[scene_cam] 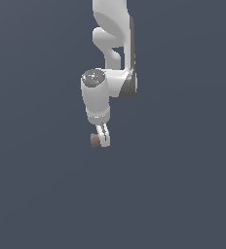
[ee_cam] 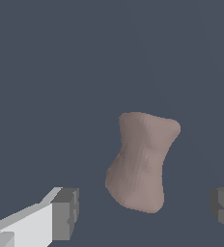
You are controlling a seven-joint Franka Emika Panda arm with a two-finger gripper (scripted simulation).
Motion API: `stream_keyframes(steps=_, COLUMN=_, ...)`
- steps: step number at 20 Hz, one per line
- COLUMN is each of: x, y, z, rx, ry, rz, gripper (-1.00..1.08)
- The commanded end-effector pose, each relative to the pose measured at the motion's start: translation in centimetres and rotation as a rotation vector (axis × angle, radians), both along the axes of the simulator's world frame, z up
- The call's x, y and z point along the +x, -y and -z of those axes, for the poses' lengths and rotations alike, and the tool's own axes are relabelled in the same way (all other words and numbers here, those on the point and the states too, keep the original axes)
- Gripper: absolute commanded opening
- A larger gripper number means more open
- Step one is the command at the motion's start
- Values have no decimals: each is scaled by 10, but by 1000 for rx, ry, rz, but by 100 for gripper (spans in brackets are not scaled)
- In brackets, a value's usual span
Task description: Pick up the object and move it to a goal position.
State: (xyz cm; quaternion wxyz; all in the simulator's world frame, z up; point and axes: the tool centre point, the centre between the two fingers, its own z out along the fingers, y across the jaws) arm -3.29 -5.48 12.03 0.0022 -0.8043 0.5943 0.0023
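The object [scene_cam: 95,140] is a small reddish-brown spool with a narrowed waist. In the exterior view it sits right at the tips of my white gripper [scene_cam: 103,140], which points down below the arm. In the wrist view the object [ee_cam: 142,161] stands tilted between the two grey finger pads [ee_cam: 65,213], with a gap on each side. My gripper [ee_cam: 145,210] is open and not touching it. I cannot tell whether the object rests on the surface or is off it.
A plain dark grey-blue surface [scene_cam: 183,194] fills both views. The white arm [scene_cam: 112,29] comes down from the top of the exterior view. No other objects or goal marker show.
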Motion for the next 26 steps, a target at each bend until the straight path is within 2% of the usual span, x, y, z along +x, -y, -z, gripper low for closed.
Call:
stream_keyframes(steps=1, x=-2, y=4, z=3, rx=-2, ry=0, rz=69, gripper=100)
stream_keyframes(steps=12, x=-7, y=14, z=8, rx=-6, ry=0, rz=235, gripper=100)
stream_keyframes(steps=20, x=-7, y=14, z=12, rx=-6, ry=0, rz=243, gripper=100)
stream_keyframes(steps=26, x=-9, y=14, z=38, rx=-7, ry=0, rz=246, gripper=100)
